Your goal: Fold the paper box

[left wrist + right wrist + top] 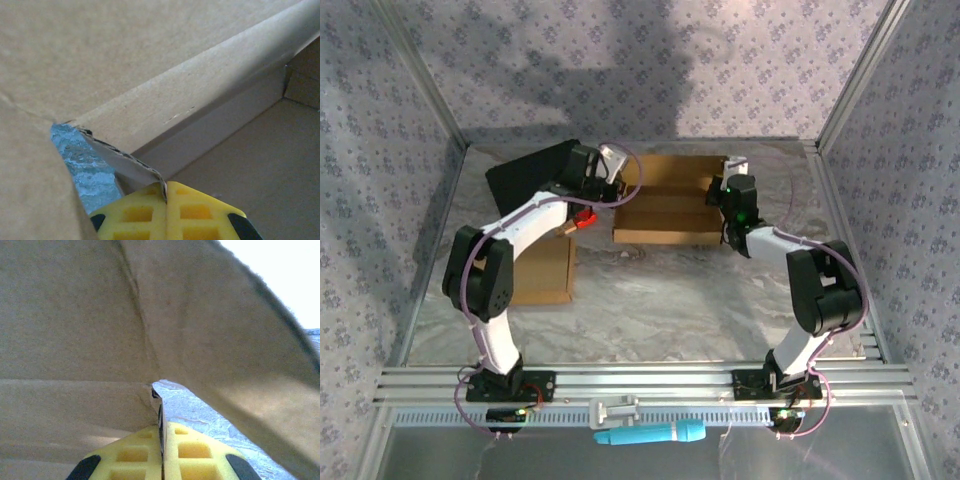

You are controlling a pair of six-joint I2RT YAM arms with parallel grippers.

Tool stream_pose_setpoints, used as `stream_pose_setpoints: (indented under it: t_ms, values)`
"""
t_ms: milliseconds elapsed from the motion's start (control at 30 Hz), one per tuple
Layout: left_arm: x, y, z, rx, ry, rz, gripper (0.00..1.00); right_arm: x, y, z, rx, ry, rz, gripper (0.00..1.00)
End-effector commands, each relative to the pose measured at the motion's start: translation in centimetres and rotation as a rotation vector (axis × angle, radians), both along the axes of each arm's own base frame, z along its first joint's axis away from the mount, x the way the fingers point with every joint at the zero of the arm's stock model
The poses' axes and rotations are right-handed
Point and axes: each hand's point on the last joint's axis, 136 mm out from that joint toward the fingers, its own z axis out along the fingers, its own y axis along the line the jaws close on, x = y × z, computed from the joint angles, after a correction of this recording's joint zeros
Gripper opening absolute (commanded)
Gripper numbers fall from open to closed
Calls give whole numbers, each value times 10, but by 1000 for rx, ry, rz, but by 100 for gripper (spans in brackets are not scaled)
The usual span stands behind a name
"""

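The partly folded brown cardboard box (pixel 665 205) lay at the far middle of the grey marbled table (pixel 660 300). The yellow left fingers (pixel 175 200) were clamped on a ragged flap edge at its left end, and the right fingers (pixel 175 440) pinched a flap edge at its right end

No legible text, label, brand mark, number or sign on any surface, paper box (pixel 665 208) of plain unprinted brown cardboard, enclosure walls (pixel 620 70) bearing a repeating floral motif without lettering
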Motion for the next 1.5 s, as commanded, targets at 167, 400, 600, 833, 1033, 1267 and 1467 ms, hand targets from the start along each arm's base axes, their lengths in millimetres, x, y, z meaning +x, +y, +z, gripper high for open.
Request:
stream_pose_setpoints:
  t_ms: [167, 400, 600, 833, 1033, 1267, 1467]
  values:
    - [-26, -22, 7, 38, -122, -84, 0, -10, 20, 5, 5, -16, 38, 12]
    - [-41, -19, -8, 84, -105, -70, 0, -32, 12, 8, 26, 71, -25, 32]
    - [-46, -13, -18, 120, -86, -24, 0, -67, -4, 18, 146, 176, -123, 61]
    - [-53, -13, -19, 135, -82, 0, 0, -121, -22, 32, 342, 260, -203, 70]
    - [-62, -16, -20, 150, -79, 6, 0, -159, -37, 67, 571, 282, -308, 68]
    - [-74, -13, -26, 175, -68, 19, 0, -172, -18, 89, 864, 367, -431, 68]
    - [-84, -14, -28, 190, -63, 21, 0, -154, 10, 104, 1017, 445, -504, 68]
